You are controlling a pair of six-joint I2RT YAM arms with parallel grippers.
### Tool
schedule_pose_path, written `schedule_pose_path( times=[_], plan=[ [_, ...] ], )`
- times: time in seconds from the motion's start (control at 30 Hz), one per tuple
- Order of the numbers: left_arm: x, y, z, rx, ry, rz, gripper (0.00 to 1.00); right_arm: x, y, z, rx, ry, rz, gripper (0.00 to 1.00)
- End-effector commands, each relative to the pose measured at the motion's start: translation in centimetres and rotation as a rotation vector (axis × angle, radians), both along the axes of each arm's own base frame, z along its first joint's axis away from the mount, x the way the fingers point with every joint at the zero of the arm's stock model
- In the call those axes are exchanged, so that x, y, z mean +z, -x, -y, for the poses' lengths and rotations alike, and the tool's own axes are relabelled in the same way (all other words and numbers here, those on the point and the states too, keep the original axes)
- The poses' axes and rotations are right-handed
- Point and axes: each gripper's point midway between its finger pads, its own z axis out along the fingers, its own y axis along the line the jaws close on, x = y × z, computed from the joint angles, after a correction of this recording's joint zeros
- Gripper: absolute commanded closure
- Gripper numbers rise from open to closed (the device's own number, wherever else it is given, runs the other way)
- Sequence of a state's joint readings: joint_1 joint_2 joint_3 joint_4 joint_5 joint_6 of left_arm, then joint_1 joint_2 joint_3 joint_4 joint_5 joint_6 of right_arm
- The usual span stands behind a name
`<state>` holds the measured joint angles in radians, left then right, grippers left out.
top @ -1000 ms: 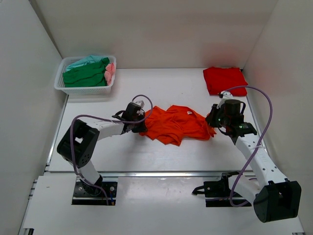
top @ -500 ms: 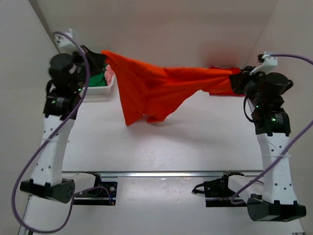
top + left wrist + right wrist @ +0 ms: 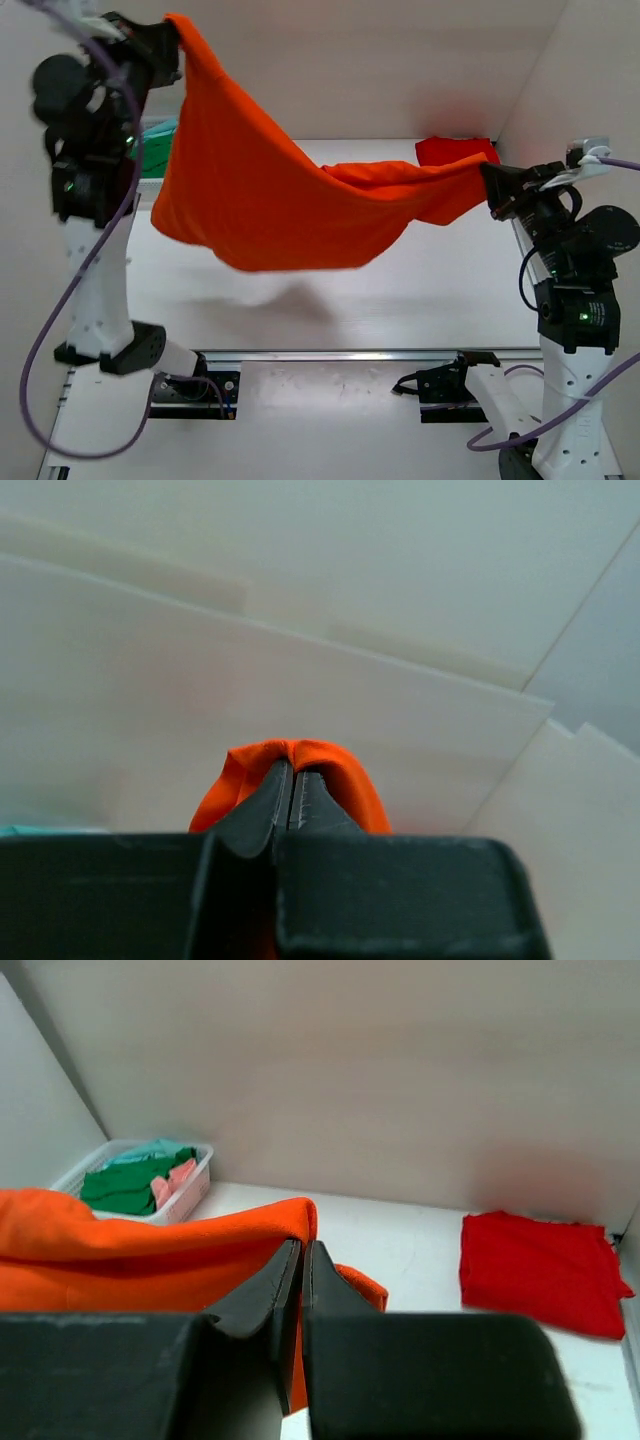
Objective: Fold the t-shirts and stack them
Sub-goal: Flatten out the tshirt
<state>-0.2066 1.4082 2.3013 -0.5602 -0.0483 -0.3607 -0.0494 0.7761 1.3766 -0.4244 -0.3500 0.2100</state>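
Note:
The bright orange t-shirt hangs in the air, stretched between both grippers and sagging in the middle. My left gripper is raised high at the top left and shut on one end of it. My right gripper is lower at the right and shut on the other end. A folded red t-shirt lies at the back right, seen too in the right wrist view. Green, teal and pink tees lie in the basket.
The white mesh basket stands at the back left, mostly hidden behind the left arm in the top view. White walls close in the left, back and right. A metal rail runs along the table's near edge.
Both arms have lifted the orange shirt off the table. The left gripper rose much higher, and the cloth now hangs wider and spread out.

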Motion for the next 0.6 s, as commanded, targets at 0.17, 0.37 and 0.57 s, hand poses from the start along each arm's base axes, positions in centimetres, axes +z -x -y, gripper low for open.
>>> schedule_pose_path(
  times=[0.17, 0.37, 0.57],
  plan=[
    [-16.5, -20.6, 9.8, -0.137, -0.111, -0.325, 1.0, -11.4, -4.7, -1.6, 0.048, -0.015, -0.211, 1.0],
    [-28.9, -30.1, 13.9, -0.11, -0.174, -0.454, 0.99, -23.1, -6.5, -5.6, 0.018, 0.09, -0.431, 1.0],
    [-32.9, -27.4, 14.7, -0.214, -0.242, -0.606, 0.44, -30.7, -5.9, -3.6, -0.126, 0.019, -0.591, 1.0]
  ],
)
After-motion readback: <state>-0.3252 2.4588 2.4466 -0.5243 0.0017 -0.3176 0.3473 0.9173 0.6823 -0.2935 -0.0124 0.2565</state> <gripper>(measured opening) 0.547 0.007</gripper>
